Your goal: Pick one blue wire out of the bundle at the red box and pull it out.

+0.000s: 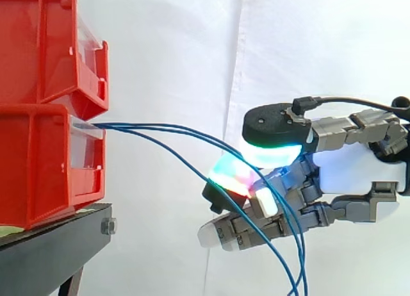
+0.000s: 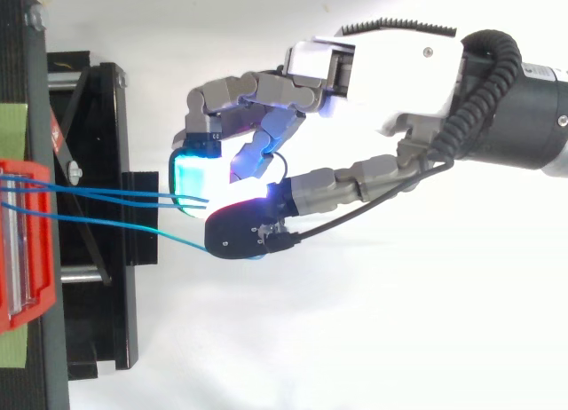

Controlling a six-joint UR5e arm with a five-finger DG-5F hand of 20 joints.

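Right, your robot hand (image 1: 352, 168) is clamped on the thin blue wires (image 1: 147, 125) at frame centre — they fan from the lower red plastic bin (image 1: 38, 168) at left. Likely light, limp, slippery — pinch one strand mid-span.

The upper box (image 1: 45, 46) sits on the lower box (image 1: 38, 168), at the stand's (image 1: 57, 233) edge. Wires (image 1: 128, 125) run from it right into the hand (image 1: 352, 171).

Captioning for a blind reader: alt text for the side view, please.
A robot hand from the right pinches blue wires between glowing fingertips. The wires run from the lower of two stacked red bins at left and droop past the hand.
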